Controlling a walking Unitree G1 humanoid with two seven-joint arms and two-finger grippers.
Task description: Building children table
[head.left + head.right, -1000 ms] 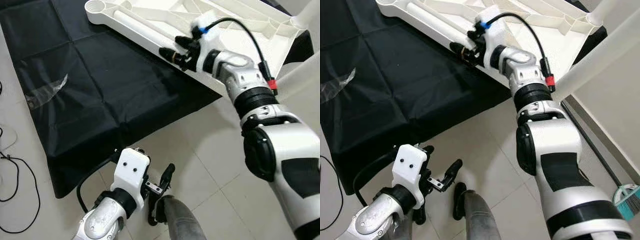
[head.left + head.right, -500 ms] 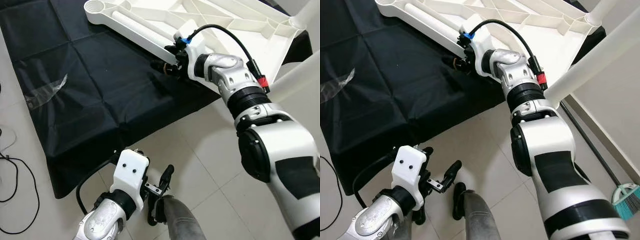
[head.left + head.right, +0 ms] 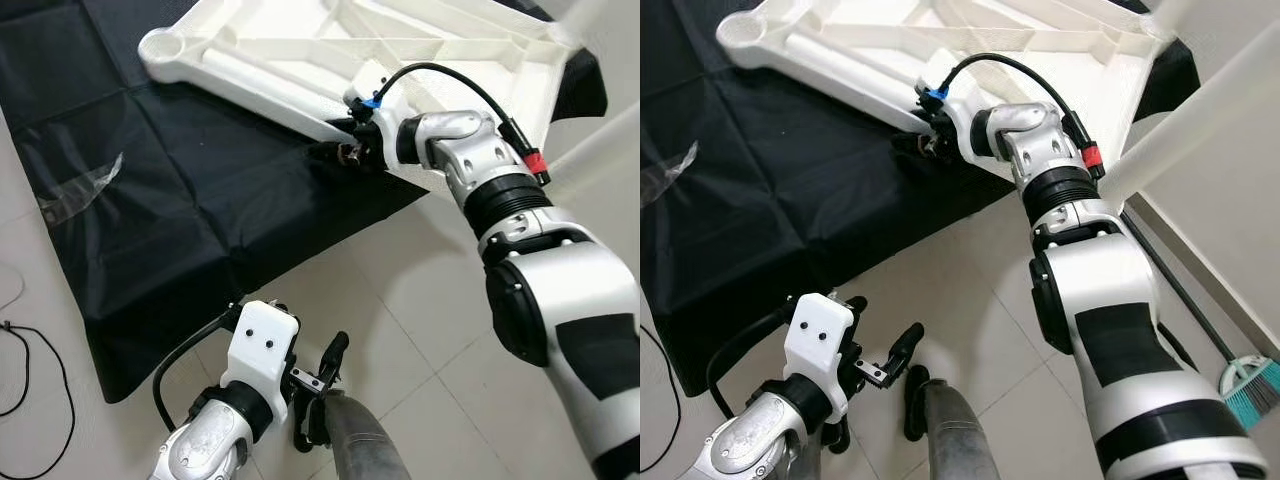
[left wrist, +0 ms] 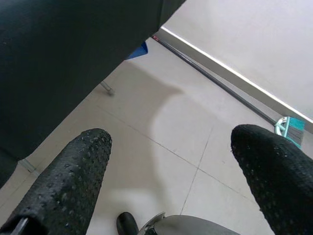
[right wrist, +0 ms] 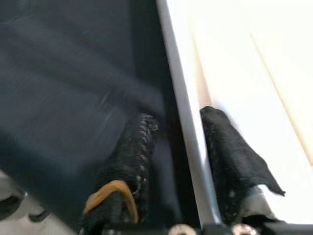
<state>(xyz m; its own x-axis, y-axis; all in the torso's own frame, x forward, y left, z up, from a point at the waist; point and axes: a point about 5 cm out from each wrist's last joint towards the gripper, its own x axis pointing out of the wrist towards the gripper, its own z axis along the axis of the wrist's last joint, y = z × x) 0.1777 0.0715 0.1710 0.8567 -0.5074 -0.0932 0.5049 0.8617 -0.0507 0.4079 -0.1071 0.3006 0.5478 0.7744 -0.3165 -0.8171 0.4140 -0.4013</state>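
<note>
The white table top [image 3: 300, 50] lies underside up on a black cloth [image 3: 150, 200], showing its ribs and a round leg socket [image 3: 160, 45] at the far left corner. My right gripper [image 3: 345, 150] is at its near edge. In the right wrist view the two black fingers [image 5: 132, 147] sit on either side of the thin white rim [image 5: 183, 132], not shut on it. My left gripper [image 3: 322, 395] hangs low over the tiled floor, open, its fingers [image 4: 78, 166] wide apart around nothing.
A clear plastic scrap [image 3: 80, 185] lies on the cloth at left. A black cable [image 3: 20, 370] loops on the floor by the cloth. A thick white tube [image 3: 1200, 110] slants at right, with a broom [image 3: 1250, 385] along the wall.
My right gripper moved toward me and down at the near edge, its fingers open around the rim. The table top has since shifted left and toward me.
</note>
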